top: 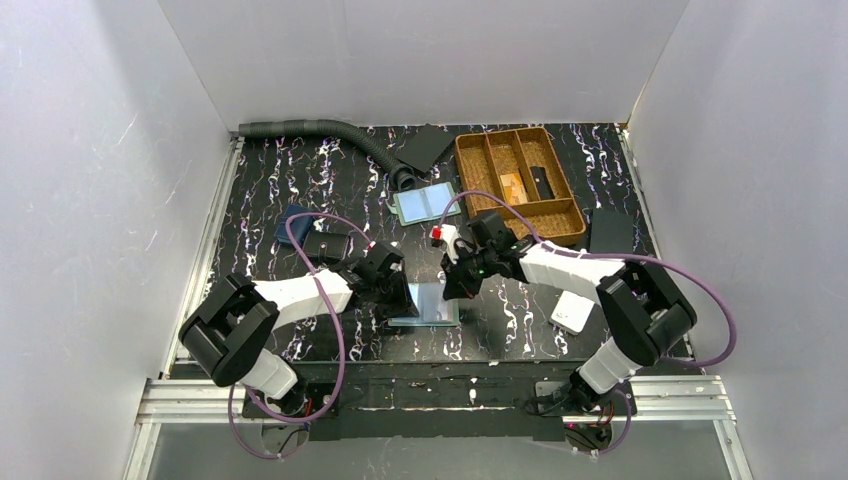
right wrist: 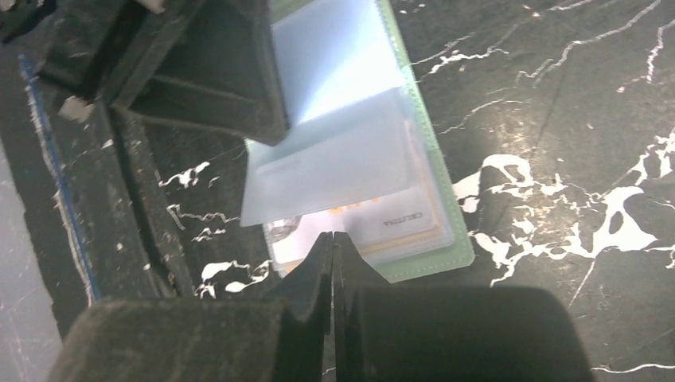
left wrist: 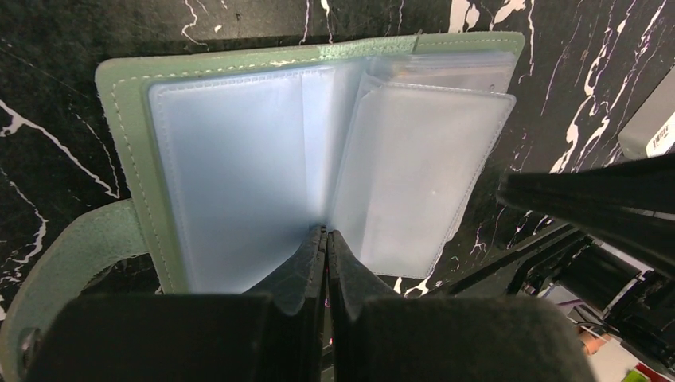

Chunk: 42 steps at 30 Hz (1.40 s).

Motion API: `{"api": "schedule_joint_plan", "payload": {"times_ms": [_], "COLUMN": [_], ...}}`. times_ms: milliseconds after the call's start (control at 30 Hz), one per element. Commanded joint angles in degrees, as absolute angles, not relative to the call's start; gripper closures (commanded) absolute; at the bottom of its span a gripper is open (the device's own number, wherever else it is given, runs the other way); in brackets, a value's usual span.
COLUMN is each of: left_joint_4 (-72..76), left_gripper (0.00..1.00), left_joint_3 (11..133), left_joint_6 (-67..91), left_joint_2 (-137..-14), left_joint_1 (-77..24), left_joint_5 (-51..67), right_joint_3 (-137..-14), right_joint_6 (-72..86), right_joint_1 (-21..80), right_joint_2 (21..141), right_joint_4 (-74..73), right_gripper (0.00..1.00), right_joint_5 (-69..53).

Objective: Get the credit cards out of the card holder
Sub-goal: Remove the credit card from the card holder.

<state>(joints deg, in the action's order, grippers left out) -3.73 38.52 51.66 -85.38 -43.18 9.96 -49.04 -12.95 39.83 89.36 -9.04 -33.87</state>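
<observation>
We see the card holder [top: 425, 305] lying open and flat in the lower middle of the overhead view, on the black, white-veined tabletop [top: 300, 180] between the two grippers. Its cover is soft teal-green with a stitched border and a rounded strap tab [left wrist: 76, 255] at the lower left of the left wrist view. Inside are glossy, translucent pale-blue plastic sleeves [left wrist: 231, 175], one leaf tilted up off the rest. In that view the holder's long axis runs left to right and its fold runs top to bottom. In the right wrist view the credit cards [right wrist: 398, 223] show through the lower sleeves as thin, pale rectangles with orange-tan edges and tiny print. The left gripper [left wrist: 326, 235] has its fingers pressed together at the fold, and the right gripper [right wrist: 332, 239] likewise at the holder's lower edge; whether either nips a sleeve or card we cannot tell
</observation>
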Motion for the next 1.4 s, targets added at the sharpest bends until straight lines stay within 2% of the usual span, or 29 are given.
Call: {"api": "schedule_joint_plan", "payload": {"times_ms": [0,533,633,767,933,1100,1367], "left_joint_4": [-2.21,-1.03,-1.39,-4.51,-12.16,-14.53,-1.19], "left_gripper": [1.0,1.0,0.96,0.77,0.42,0.03,0.02], "left_joint_3": [37.13,35.86,35.61,34.72,33.11,29.8,20.16], "left_joint_6": [52.18,52.57,52.58,52.65,51.28,48.43,50.21], "left_joint_2": [-83.75,-83.16,-81.24,-74.33,-60.5,-49.56,-39.27], "left_joint_1": [-42.65,-42.19,-42.03,-41.61,-40.37,-39.25,-38.11], "left_joint_5": [11.78,12.65,12.8,10.92,6.27,9.47,18.94], "right_joint_3": [-52.81,-56.03,-58.06,-60.56,-65.01,-70.0,-75.23], "right_joint_6": [-10.34,-7.22,-6.78,-7.03,-7.08,-4.76,-3.23], "right_joint_1": [40.34,43.7,44.21,44.37,45.74,48.55,48.67], "right_joint_2": [92.5,97.57,99.45,100.88,103.91,108.57,113.04], "right_joint_4": [-7.86,-6.73,-7.78,-9.7,-11.69,-12.25,-14.99], "right_gripper": [0.97,0.97,0.98,0.97,0.97,0.96,0.92], "right_joint_5": [-28.27,-30.19,-31.44,-32.83,-34.05,-35.96,-43.16]}}
